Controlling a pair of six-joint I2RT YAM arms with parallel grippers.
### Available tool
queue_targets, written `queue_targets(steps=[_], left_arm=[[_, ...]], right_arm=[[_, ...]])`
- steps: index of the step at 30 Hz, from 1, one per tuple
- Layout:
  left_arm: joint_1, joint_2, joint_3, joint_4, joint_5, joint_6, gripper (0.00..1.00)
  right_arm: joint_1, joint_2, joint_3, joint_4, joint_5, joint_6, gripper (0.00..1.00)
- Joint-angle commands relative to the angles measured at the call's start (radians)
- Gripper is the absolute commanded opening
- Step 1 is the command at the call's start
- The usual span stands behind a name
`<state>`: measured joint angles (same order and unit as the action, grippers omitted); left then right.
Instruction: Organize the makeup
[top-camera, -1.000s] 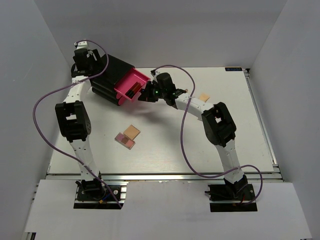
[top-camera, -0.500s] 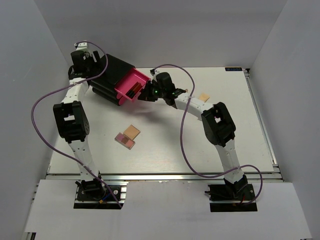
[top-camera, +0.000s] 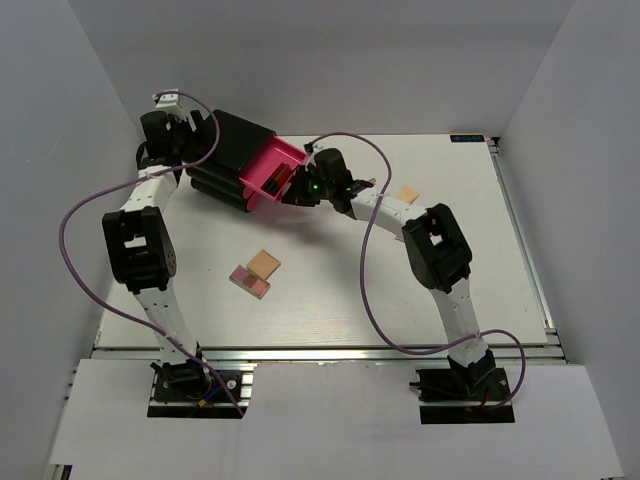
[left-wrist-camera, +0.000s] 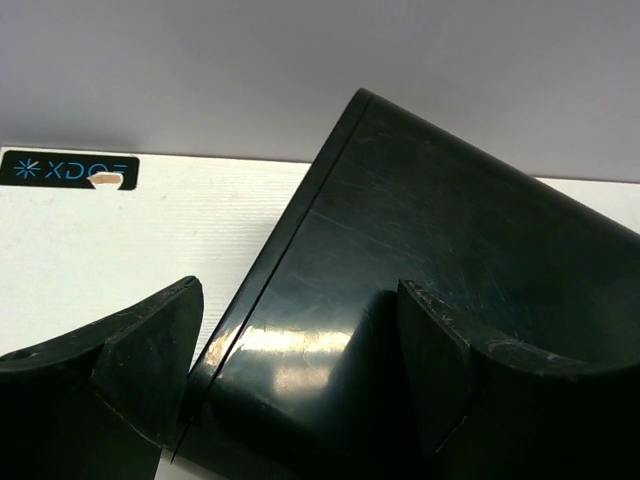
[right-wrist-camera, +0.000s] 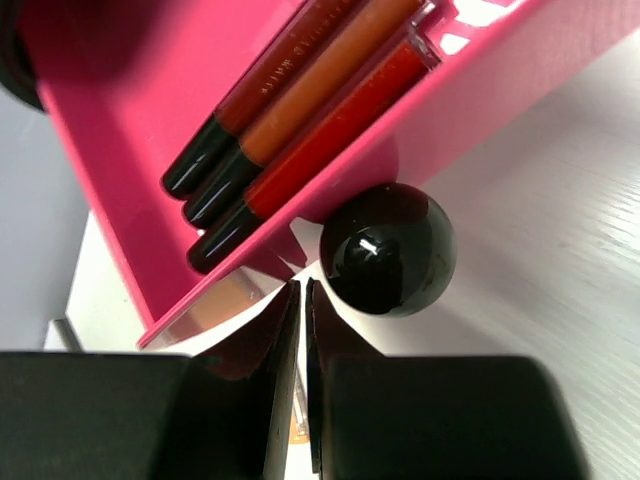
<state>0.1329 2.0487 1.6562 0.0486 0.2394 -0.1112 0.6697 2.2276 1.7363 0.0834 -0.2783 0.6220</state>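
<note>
Black box (top-camera: 225, 150) and open pink drawer (top-camera: 266, 166) crowd the far-left corner — palettes (top-camera: 257, 272) dot otherwise bare table (top-camera: 330, 300).

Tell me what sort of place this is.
Most likely a robot test cell in a lab, not a home: a bare white table on an aluminium frame, plain white panels boxing it in, a left arm and right arm bolted at its near edge, purple cables hanging loose.

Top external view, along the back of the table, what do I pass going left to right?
Black box → its open pink drawer → tan compact → dark label at the far edge.
</note>
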Motion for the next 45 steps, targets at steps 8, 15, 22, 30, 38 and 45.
queue_targets(steps=[8, 15, 22, 30, 38, 45], left_arm=[[-0.044, 0.033, -0.101, -0.26, 0.129, -0.047, 0.86], [-0.044, 0.053, -0.093, -0.26, 0.126, -0.048, 0.86], [-0.047, 0.057, -0.093, -0.257, 0.132, -0.044, 0.86], [-0.056, 0.059, -0.099, -0.257, 0.14, -0.041, 0.87], [-0.062, 0.05, -0.119, -0.25, 0.152, -0.039, 0.87], [-0.062, 0.045, -0.121, -0.251, 0.141, -0.041, 0.87]], right_arm=[[0.004, -0.02, 0.06, 0.09, 0.114, -0.136, 0.12], [0.022, 0.007, 0.147, 0.093, 0.206, -0.329, 0.11], [0.048, 0.099, 0.279, 0.114, 0.22, -0.441, 0.12], [0.077, 0.208, 0.39, 0.191, 0.166, -0.507, 0.23], [0.05, 0.193, 0.3, 0.343, 0.008, -0.548, 0.41], [-0.06, -0.006, -0.012, 0.548, -0.205, -0.591, 0.53]])
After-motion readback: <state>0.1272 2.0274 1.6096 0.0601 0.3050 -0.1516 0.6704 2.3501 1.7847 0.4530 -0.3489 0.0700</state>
